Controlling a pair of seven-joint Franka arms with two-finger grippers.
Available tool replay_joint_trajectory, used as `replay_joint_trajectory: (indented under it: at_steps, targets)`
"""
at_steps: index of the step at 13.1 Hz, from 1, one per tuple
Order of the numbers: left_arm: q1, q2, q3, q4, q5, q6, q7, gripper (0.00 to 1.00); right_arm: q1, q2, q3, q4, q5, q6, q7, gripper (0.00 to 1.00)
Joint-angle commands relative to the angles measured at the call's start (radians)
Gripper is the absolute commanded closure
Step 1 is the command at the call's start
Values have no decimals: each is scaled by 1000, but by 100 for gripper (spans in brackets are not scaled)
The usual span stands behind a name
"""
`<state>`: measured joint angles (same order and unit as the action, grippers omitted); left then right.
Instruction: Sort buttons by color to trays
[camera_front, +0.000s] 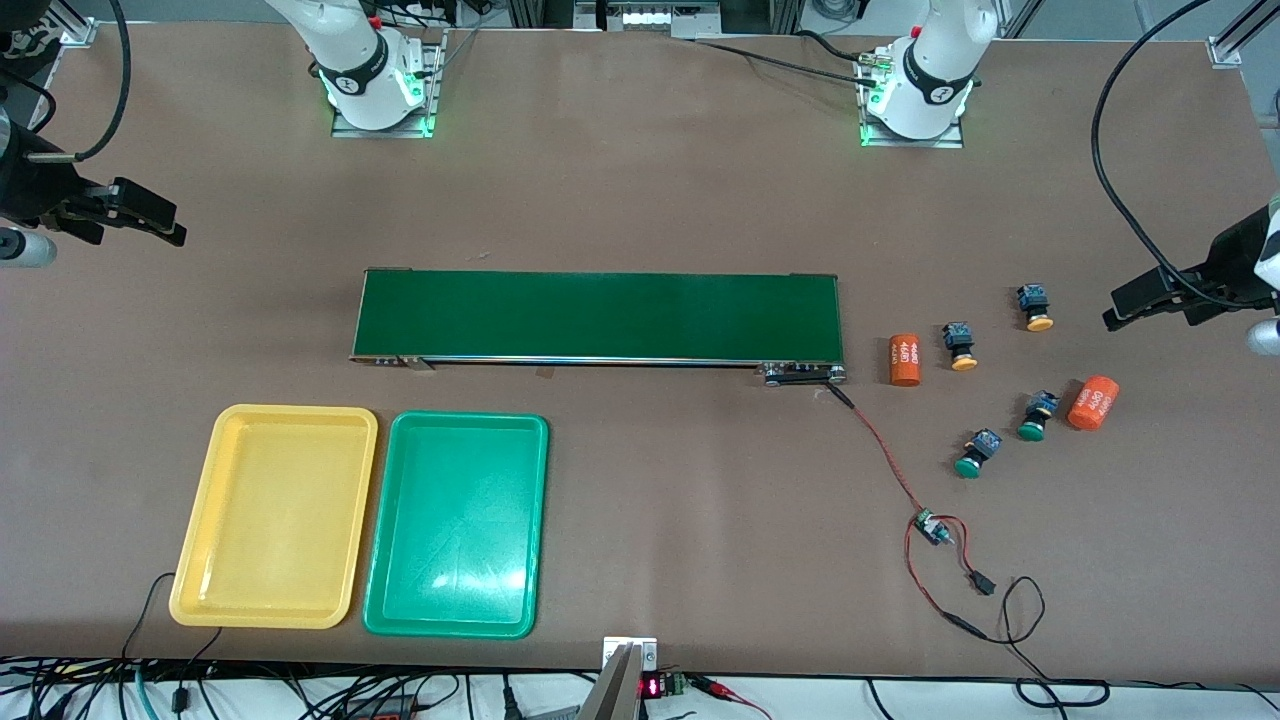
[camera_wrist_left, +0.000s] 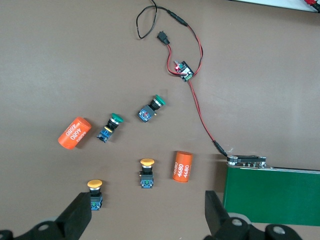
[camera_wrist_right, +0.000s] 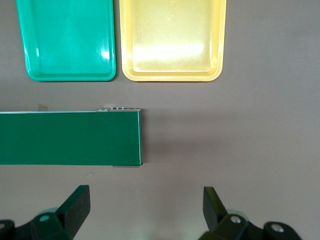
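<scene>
Left gripper (camera_wrist_left: 145, 217) open over orange cylinders (camera_wrist_left: 182, 167) printed "4680"

A long dark green conveyor belt (camera_front: 598, 316) lies across the middle of my brown table (camera_front: 640, 190). Two orange cylinders with white print lie on their sides toward the left arm's end: one (camera_front: 904, 359) just beside the belt's end, the other (camera_front: 1092, 403) well apart. A red-and-black wire (camera_front: 880, 440) runs from the belt to a small circuit board (camera_front: 932, 527).
</scene>
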<state>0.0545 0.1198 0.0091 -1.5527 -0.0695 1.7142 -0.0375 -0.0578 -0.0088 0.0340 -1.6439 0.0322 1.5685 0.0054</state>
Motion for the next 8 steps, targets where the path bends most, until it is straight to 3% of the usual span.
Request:
replay_joint_trajectory:
  at_steps: [1, 8]
  targets:
    - [8, -15, -18, 16, 22, -66, -13, 0, 4, -6, 1, 1, -9, -10, 16, 0]
    - [14, -23, -6, 37, 22, -79, -4, 0, 3, 0, 3, 6, -18, -1, 10, 0]
